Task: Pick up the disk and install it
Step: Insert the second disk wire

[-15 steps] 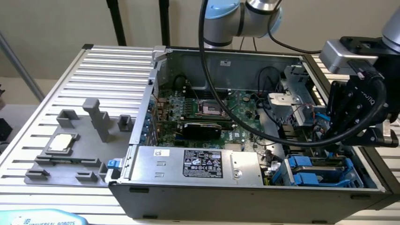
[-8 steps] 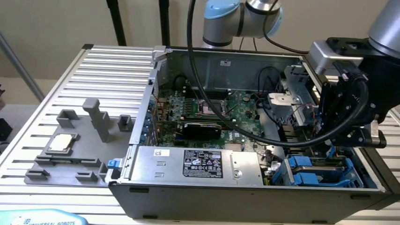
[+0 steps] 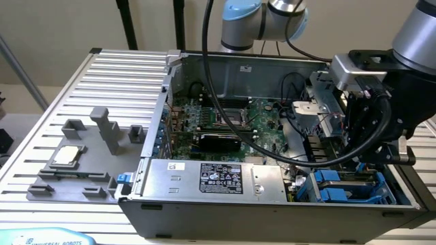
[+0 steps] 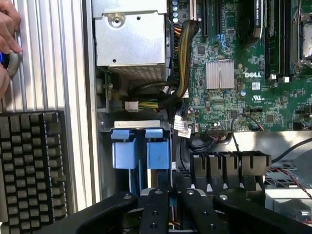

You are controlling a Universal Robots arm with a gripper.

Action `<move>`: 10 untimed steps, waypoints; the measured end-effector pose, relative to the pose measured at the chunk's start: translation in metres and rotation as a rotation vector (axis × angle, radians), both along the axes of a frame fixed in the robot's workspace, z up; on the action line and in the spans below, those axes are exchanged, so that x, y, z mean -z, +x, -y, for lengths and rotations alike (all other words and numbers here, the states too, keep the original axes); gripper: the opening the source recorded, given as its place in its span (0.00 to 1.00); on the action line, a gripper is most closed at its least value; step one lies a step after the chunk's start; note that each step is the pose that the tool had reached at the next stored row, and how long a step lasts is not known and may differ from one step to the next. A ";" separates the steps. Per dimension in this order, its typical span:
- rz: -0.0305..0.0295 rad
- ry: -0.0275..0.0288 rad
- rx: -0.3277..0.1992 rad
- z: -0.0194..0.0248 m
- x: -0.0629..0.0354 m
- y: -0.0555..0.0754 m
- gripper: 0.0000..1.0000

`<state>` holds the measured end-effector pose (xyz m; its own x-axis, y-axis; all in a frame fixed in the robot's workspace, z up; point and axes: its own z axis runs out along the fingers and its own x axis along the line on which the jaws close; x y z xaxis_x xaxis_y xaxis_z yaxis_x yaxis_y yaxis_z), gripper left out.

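Observation:
Two blue-framed carriers stand on edge side by side in the drive bay at the case's front corner, on the exterior view's right. I take the one nearer my fingers as the disk point(image 4: 157, 153) point(image 3: 338, 177); its label face is hidden. My gripper point(image 4: 176, 195) point(image 3: 389, 153) hangs just above and beside that bay. Its black fingers point(image 4: 153, 209) are drawn close together, not quite shut.
The open computer case point(image 3: 170, 66) holds a green motherboard point(image 4: 243, 73) and a grey power supply box point(image 3: 211, 176). A black cable point(image 3: 225, 117) loops across the case. A square chip point(image 3: 68, 154) sits on the grey fixture. A person's hand point(image 4: 7, 29) and a keyboard point(image 4: 31, 165) lie beside the case.

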<state>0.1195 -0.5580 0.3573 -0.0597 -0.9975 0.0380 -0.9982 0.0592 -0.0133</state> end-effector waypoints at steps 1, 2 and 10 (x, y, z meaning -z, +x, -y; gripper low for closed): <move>0.0083 0.0001 -0.001 0.0000 0.0005 0.000 0.16; 0.0146 0.0000 -0.002 0.0000 0.0011 0.000 0.16; 0.0307 -0.0003 -0.003 0.0004 0.0065 0.000 0.16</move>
